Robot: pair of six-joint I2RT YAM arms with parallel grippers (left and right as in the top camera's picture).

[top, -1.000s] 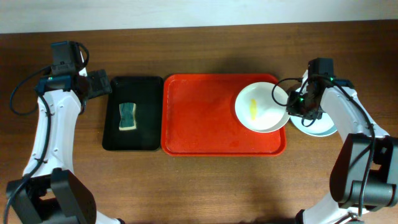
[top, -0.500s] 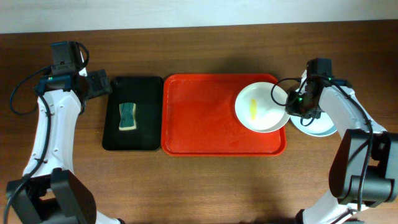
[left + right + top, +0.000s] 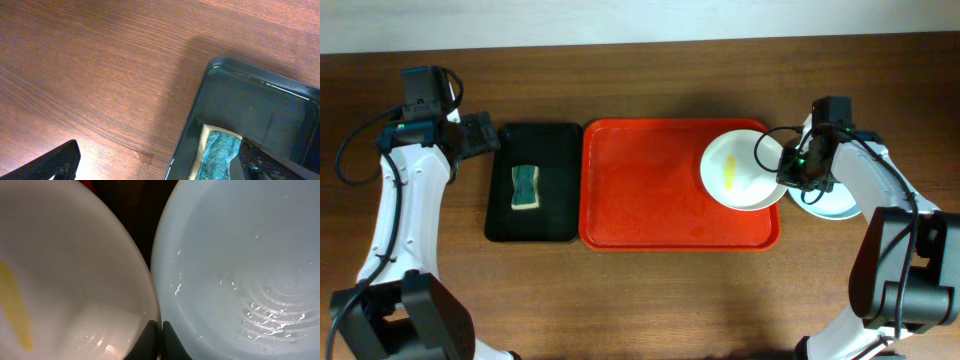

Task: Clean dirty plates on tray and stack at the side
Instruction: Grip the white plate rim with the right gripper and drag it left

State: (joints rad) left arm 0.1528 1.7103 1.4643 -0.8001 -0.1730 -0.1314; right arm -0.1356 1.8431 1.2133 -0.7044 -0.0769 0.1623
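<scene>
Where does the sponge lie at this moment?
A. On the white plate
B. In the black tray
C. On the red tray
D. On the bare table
B: the overhead view shows the sponge lying inside the black tray, which stands to the left of the red tray.

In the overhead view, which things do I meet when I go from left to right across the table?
Left end effector, black tray, red tray, white plate, right end effector, pale blue plate.
</scene>
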